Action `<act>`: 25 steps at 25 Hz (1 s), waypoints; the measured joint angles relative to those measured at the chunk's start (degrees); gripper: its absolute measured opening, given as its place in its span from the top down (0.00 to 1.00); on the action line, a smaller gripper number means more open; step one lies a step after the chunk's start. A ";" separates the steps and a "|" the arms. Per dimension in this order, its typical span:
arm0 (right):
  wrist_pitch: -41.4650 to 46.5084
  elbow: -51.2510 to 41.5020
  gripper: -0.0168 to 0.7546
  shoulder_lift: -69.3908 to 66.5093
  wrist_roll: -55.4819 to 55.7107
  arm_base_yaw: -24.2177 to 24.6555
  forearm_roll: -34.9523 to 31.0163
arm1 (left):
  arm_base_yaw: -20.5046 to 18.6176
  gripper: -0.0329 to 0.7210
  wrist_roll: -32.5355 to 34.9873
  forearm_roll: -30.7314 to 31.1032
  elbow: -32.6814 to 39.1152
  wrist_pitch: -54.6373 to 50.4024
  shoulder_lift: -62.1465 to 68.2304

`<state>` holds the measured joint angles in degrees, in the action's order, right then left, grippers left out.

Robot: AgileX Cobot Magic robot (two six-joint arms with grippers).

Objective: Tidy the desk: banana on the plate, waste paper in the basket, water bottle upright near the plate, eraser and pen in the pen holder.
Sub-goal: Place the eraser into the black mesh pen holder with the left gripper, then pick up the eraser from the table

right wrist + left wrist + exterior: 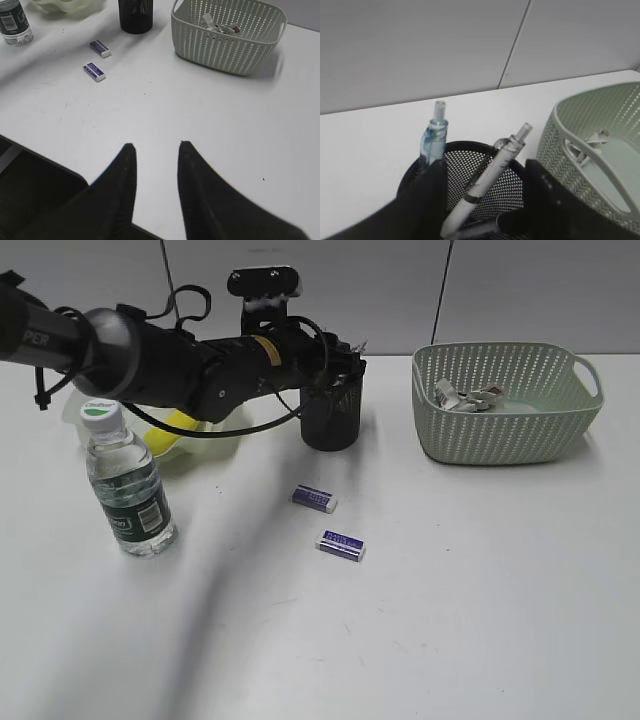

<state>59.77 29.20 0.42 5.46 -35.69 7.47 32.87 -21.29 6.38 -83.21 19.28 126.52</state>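
Note:
My left gripper (340,365) hangs over the black mesh pen holder (330,425), open, its jaws either side of a white pen (495,172) that leans in the holder (470,165) without touching either jaw. A blue pen (435,137) stands beside it. Two erasers (314,499) (340,544) lie on the desk in front of the holder. The water bottle (128,485) stands upright at the left, near the plate (220,430), which holds the banana (170,432). Waste paper (465,395) lies in the basket (505,430). My right gripper (157,146) is open over bare desk.
The left arm stretches across the plate from the left edge of the exterior view. The basket (580,125) stands just right of the pen holder. A dark edge (40,175) of the desk runs under the right gripper.

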 joint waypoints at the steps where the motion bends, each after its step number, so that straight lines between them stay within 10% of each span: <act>1: 0.00 0.00 0.67 0.00 0.00 0.00 0.00 | 0.00 0.47 0.00 0.00 0.05 -0.30 -0.49; 8: 0.00 0.00 0.67 0.00 0.00 0.00 0.00 | 0.00 0.45 0.00 0.25 0.17 -12.96 -12.56; 25: 0.00 0.00 0.67 0.00 0.00 0.00 0.00 | 0.00 0.54 5.68 -0.11 0.11 -85.64 -49.81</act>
<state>59.77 29.20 0.42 5.46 -35.69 7.47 32.87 -15.61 6.27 -83.10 -66.36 76.71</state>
